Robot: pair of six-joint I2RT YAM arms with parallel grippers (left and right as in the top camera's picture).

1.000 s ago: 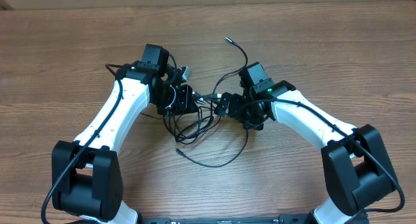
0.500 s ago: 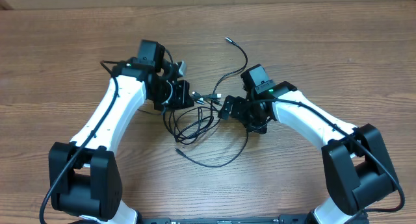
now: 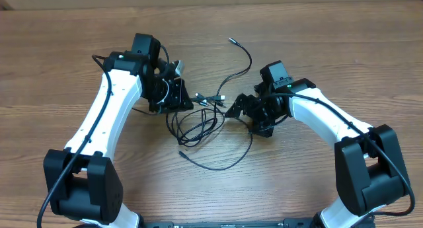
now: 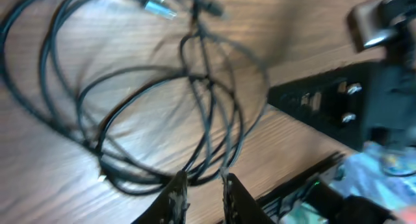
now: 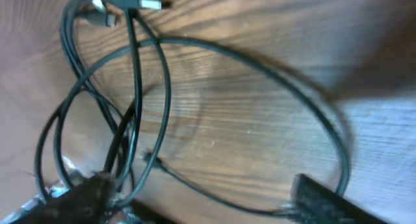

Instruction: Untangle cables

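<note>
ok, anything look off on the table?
Only the cables: overlapping loops tangled between the left gripper and right gripper, one plug end trailing off alone. No visible damage.

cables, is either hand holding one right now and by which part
Right hand is open, holding nothing. Left hand has its fingers nearly closed above the loops of the cables; no strand is pinched.
</note>
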